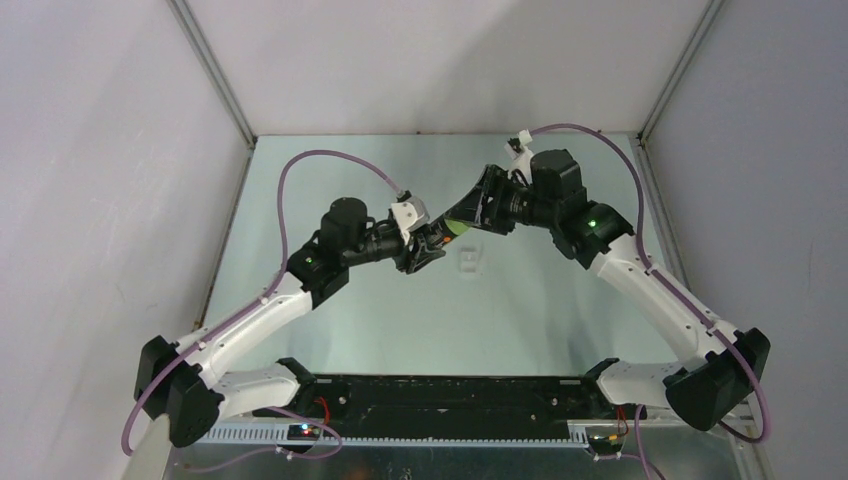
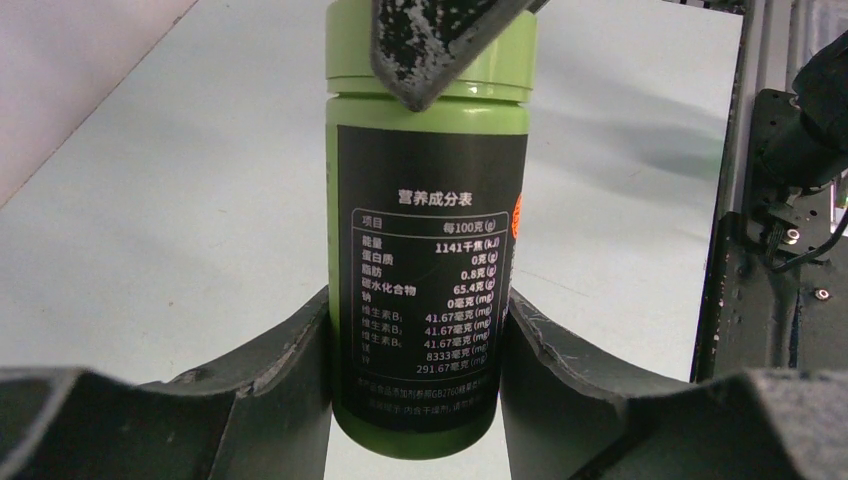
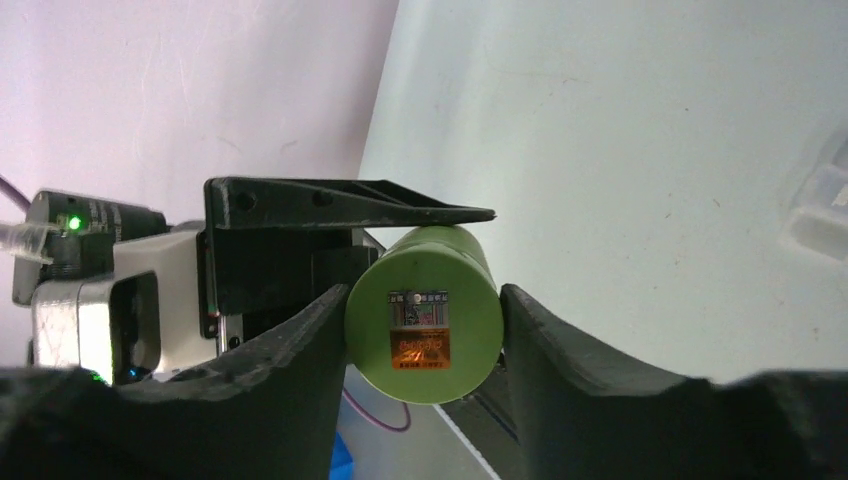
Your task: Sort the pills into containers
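Observation:
A green bottle (image 1: pixel 461 217) with a black label is held in the air between both arms, lying roughly level. My left gripper (image 1: pixel 425 245) is shut on the bottle's body (image 2: pixel 430 180), near its base, in the left wrist view (image 2: pixel 415 305). My right gripper (image 1: pixel 482 208) is shut on the bottle's cap end (image 3: pixel 424 330), one finger on each side (image 3: pixel 425 298). The clear two-compartment container (image 1: pixel 468 260) sits on the table just below the bottle. It also shows at the right edge of the right wrist view (image 3: pixel 825 200). No pills are in view.
The pale table (image 1: pixel 400 310) is walled by white panels on the left, back and right. A black rail (image 1: pixel 440 395) with both arm bases runs along the near edge. A purple cable (image 1: pixel 300 170) loops above the left arm.

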